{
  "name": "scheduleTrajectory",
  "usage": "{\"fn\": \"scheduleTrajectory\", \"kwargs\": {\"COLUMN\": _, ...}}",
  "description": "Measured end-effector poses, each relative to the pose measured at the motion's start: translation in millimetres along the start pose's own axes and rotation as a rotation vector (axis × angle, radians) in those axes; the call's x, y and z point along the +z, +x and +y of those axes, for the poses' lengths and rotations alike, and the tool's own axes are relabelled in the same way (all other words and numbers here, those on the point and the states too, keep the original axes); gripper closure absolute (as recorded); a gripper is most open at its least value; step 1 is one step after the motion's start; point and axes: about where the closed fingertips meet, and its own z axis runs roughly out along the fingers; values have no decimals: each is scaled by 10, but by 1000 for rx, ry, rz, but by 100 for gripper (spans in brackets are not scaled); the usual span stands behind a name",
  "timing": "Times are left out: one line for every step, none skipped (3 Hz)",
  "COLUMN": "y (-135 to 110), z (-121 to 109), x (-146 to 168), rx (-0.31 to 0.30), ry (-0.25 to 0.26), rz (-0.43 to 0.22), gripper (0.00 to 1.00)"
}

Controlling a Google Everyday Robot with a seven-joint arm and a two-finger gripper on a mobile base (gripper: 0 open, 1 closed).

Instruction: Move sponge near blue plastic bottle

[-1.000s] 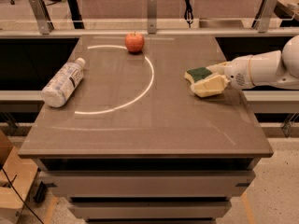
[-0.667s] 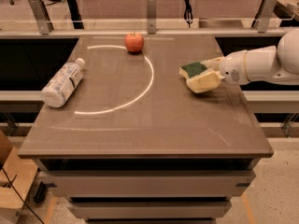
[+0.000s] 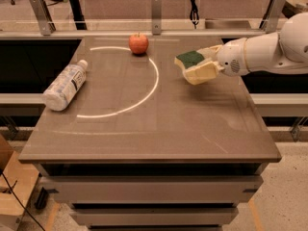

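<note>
The sponge, dark green on top with pale yellow foam below, is held in my gripper above the right part of the table, tilted. The gripper is shut on the sponge, and its cream fingers wrap the sponge from the right. The white arm reaches in from the right edge. The blue plastic bottle, clear-whitish with a white cap and a pale label, lies on its side at the table's left edge, far from the sponge.
A red apple stands at the back middle of the brown table. A white arc line is marked on the tabletop. Metal posts and a rail run behind the table.
The gripper has moved left and slightly up with the sponge in it, toward the table's middle. The bottle and apple have not moved.
</note>
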Motion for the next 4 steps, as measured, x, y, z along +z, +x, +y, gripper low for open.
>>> {"fn": "scheduleTrajectory", "kwargs": {"y": -194, "z": 191, "x": 198, "rx": -28, "ry": -68, "rz": -46, "gripper": 100}}
{"fn": "scheduleTrajectory", "kwargs": {"y": -585, "z": 572, "x": 537, "rx": -82, "ry": -205, "rz": -145, "gripper": 100}}
{"fn": "scheduleTrajectory", "kwargs": {"y": -870, "z": 918, "x": 865, "rx": -105, "ry": -342, "rz": -236, "gripper": 100}}
{"fn": "scheduleTrajectory", "kwargs": {"y": -1038, "z": 1215, "x": 1235, "rx": -117, "ry": -439, "rz": -274, "gripper": 82}}
